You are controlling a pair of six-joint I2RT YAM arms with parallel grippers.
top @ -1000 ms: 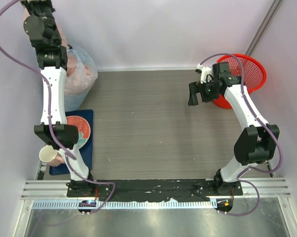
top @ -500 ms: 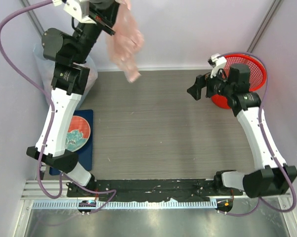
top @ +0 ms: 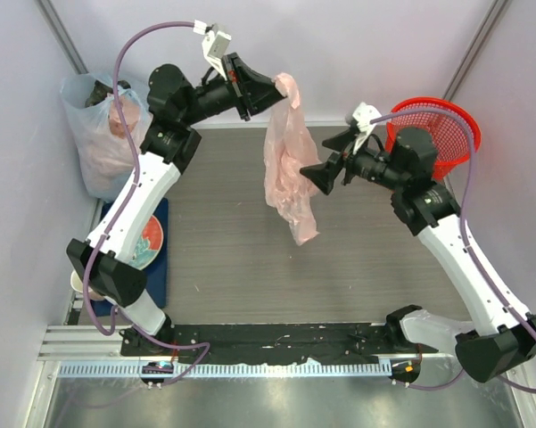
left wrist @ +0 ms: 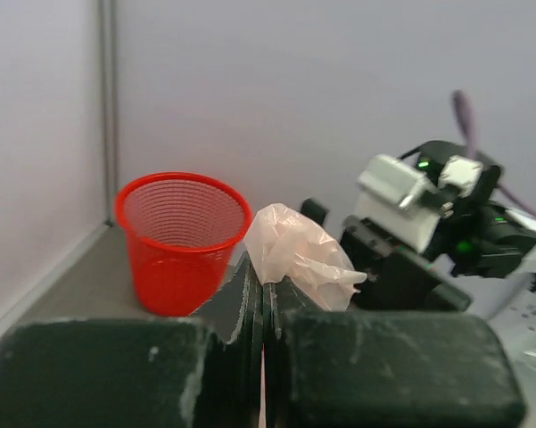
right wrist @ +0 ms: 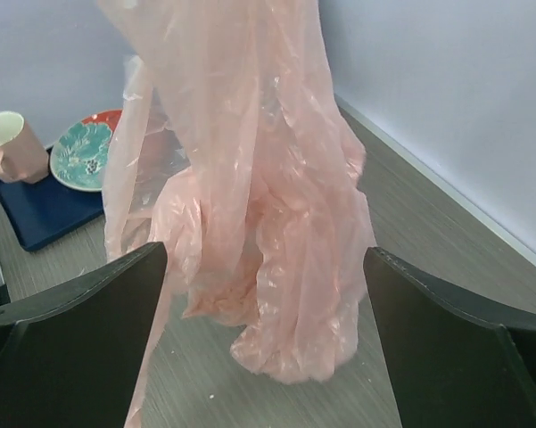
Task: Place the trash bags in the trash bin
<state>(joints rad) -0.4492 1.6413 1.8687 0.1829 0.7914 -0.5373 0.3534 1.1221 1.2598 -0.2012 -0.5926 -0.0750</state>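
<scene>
Over the worktop, in mid-air between the 2 arms: bag, pale pink, hanging at full length, crumpled towards the bottom. Seems clear of the worktop, though hard to tell from above. Well apart from the bin.

In the far right corner: bin, upright, mouth open, nothing seen inside. Sits behind the right arm.

Left gripper: clamped tight on the bag's top, jaws closed, a tuft of plastic poking out beyond them in the wrist view.

Right gripper: spread wide, holding nothing, aimed at the bag's middle and just beside it. Plastic hanging ahead of the 2 fingers, not between them.

Progress, as a judgement: pickup done, about halfway. Left to do: carry the bag across to the bin, lower or stuff it in, let go. Probably a job for both grippers, given so long and floppy a bag.
</scene>
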